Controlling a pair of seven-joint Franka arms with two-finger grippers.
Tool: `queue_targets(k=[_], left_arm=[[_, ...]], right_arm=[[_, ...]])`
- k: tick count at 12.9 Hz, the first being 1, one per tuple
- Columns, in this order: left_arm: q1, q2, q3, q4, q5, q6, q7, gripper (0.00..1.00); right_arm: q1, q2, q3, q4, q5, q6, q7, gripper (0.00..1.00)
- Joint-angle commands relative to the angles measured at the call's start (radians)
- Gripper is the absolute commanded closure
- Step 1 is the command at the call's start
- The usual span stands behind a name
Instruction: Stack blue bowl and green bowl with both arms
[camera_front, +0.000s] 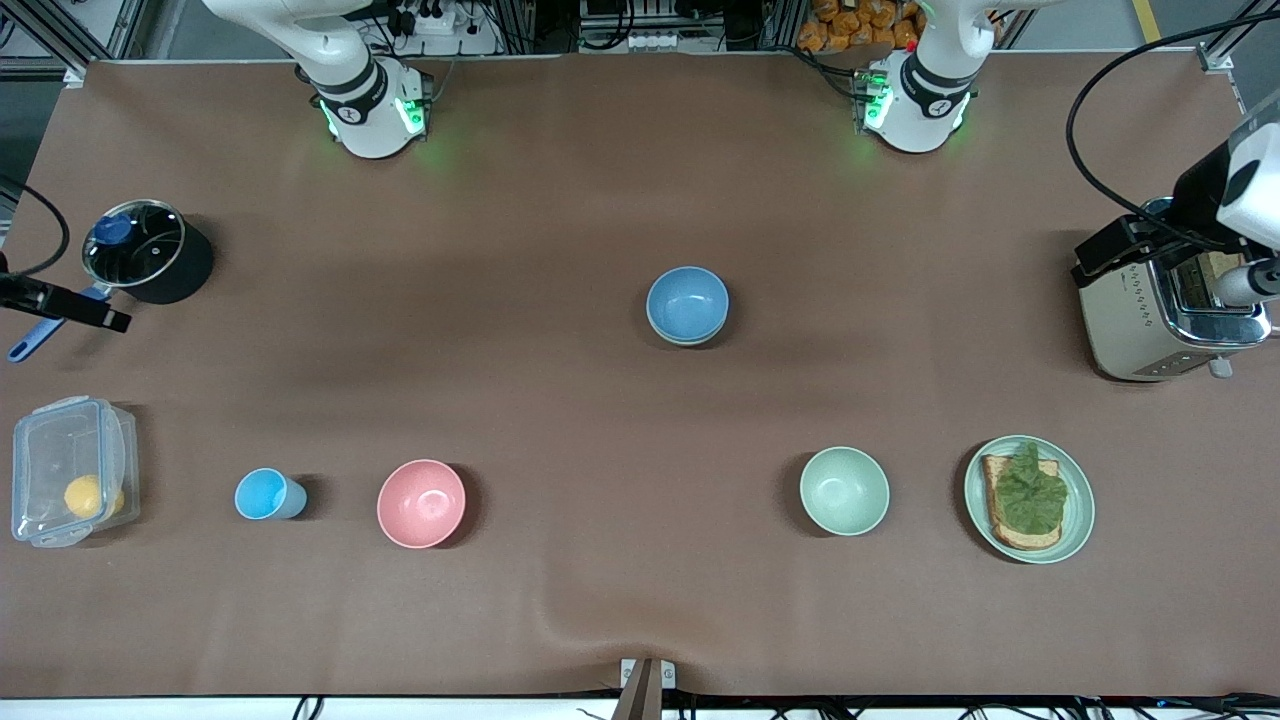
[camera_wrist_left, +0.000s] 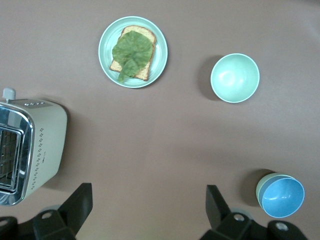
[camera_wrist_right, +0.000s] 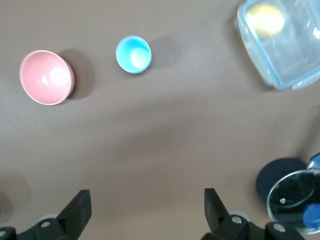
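brown table (camera_front: 560, 420), blue bowl (camera_wrist_left: 283, 196) nested in green bowl (camera_wrist_left: 262, 187) beside wide-open left claw (camera_wrist_left: 149, 206)

Both arms (camera_front: 360, 95) are white with black rings and green lights. The fingers (camera_wrist_left: 77, 205) are black, with small silver screws, and black cables hang nearby.

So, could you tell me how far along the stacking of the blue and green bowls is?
It looks done: the blue bowl sits nested in the green bowl mid-table, whose rim shows beneath it. Nothing is in hand: the left gripper hangs open over bare table beside the toaster, and the right gripper hangs open near the pot. Nothing seems left.
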Motion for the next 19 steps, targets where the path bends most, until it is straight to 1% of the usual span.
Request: queue_targets(k=[1, 2, 3, 5, 7, 8, 10, 11, 13, 15, 19], left_arm=[[-0.005, -0.038, 0.028, -0.012, -0.009, -0.027, 0.071, 0.0], [-0.003, -0.04, 0.031, -0.015, -0.009, -0.029, 0.105, 0.0], [-0.005, -0.041, 0.035, -0.018, -0.009, -0.03, 0.119, 0.0], [-0.005, -0.041, 0.037, -0.021, -0.009, -0.03, 0.122, 0.0], [-0.009, -0.043, 0.037, -0.025, -0.009, -0.03, 0.122, 0.0], [-0.01, -0.047, 0.039, -0.029, -0.009, -0.03, 0.124, 0.0], [-0.009, -0.058, 0.049, -0.038, -0.009, -0.03, 0.124, 0.0], [-0.01, -0.058, 0.052, -0.038, -0.009, -0.03, 0.127, 0.0], [-0.009, -0.055, 0.052, -0.029, -0.005, -0.03, 0.173, 0.0], [-0.011, -0.052, 0.052, -0.023, -0.005, -0.029, 0.174, 0.0], [-0.014, -0.05, 0.046, -0.021, -0.006, -0.03, 0.171, 0.0]], right_arm=[[-0.05, -0.078, 0.142, 0.001, -0.067, 0.012, -0.005, 0.0], [-0.088, -0.098, 0.194, -0.002, -0.068, 0.026, -0.005, 0.0], [-0.119, -0.1, 0.225, -0.01, -0.067, 0.05, -0.006, 0.0], [-0.156, -0.1, 0.241, -0.037, -0.061, 0.078, -0.072, 0.0], [-0.182, -0.104, 0.27, -0.036, -0.065, 0.08, -0.078, 0.0], [-0.188, -0.106, 0.272, -0.037, -0.067, 0.086, -0.08, 0.0], [-0.202, -0.155, 0.284, -0.08, -0.067, 0.099, -0.075, 0.0], [-0.194, -0.166, 0.285, -0.08, -0.067, 0.093, -0.072, 0.0], [-0.174, -0.164, 0.278, -0.082, -0.067, 0.092, -0.071, 0.0], [-0.142, -0.164, 0.253, -0.079, -0.071, 0.089, -0.072, 0.0], [-0.142, -0.164, 0.259, -0.071, -0.071, 0.09, -0.071, 0.0]])
